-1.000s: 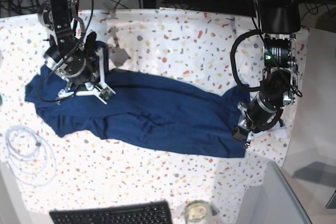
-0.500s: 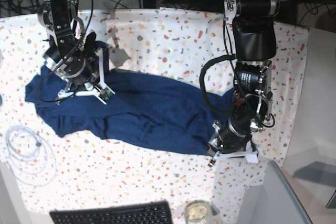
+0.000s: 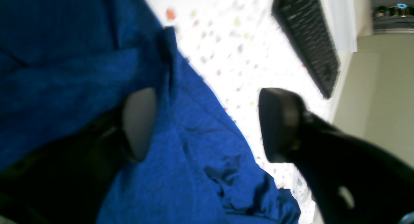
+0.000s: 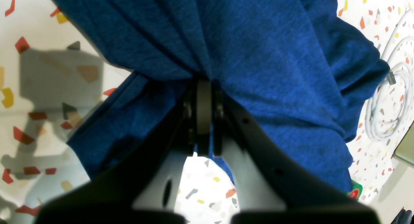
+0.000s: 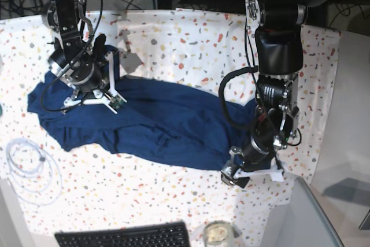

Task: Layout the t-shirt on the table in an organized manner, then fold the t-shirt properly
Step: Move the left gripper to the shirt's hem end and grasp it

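Observation:
The dark navy t-shirt (image 5: 167,122) lies crumpled in a long band across the speckled table (image 5: 191,39). At the shirt's left end my right gripper (image 5: 92,88) is shut on a bunched fold of the t-shirt (image 4: 258,55); its fingers (image 4: 203,114) meet with cloth pinched between them. Over the shirt's right end my left gripper (image 5: 252,172) stands open. One pad (image 3: 139,123) rests over the t-shirt (image 3: 194,152), the other (image 3: 278,123) over bare table, and nothing is held between them.
A black keyboard (image 5: 124,236) and a glass jar (image 5: 217,234) sit at the front edge. A white cable coil (image 5: 32,169) lies front left. A plain grey surface (image 5: 306,218) adjoins the table at the front right.
My left arm moved leftward and toward the front over the shirt's right end, and its jaws opened. The right gripper has stayed in place, still shut on the shirt.

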You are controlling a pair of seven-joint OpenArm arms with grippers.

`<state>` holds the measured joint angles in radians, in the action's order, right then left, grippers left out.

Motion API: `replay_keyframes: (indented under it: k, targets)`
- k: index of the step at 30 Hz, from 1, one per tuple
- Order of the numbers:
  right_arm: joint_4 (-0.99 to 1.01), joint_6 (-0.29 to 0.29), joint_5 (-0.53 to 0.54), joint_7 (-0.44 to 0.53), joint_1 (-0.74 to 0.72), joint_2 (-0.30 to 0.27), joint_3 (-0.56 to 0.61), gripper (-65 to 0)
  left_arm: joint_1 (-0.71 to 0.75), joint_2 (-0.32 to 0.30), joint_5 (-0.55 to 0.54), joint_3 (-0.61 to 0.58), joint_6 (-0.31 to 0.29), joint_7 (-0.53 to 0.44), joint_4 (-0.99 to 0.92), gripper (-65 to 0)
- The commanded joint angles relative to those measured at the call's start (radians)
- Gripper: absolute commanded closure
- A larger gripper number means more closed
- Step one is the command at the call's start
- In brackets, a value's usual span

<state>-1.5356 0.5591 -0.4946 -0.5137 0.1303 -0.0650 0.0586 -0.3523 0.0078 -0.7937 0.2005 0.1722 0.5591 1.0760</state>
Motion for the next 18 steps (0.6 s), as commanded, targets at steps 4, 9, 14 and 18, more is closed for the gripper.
replay_keyframes:
  k: [4,9,14,18]
  targets:
    - [-0.021,-0.001,0.003,0.013,-0.010,-0.002,-0.004,0.0,0.101,0.016,-0.010,0.109,-0.013,-0.011,0.152,-44.1]
    - [-0.021,-0.001,0.006,0.013,-0.010,0.000,-0.004,0.0,0.137,0.042,-0.003,0.235,-0.013,-0.011,0.096,-32.9]
    - [-0.021,-0.001,0.006,0.013,-0.010,0.004,-0.004,0.0,0.112,0.041,-0.002,0.238,-0.013,-0.011,0.045,-29.8]
    - [-0.019,-0.001,0.006,0.013,-0.010,0.006,-0.004,0.0,0.072,0.041,0.000,0.238,-0.013,-0.009,0.010,-29.8]
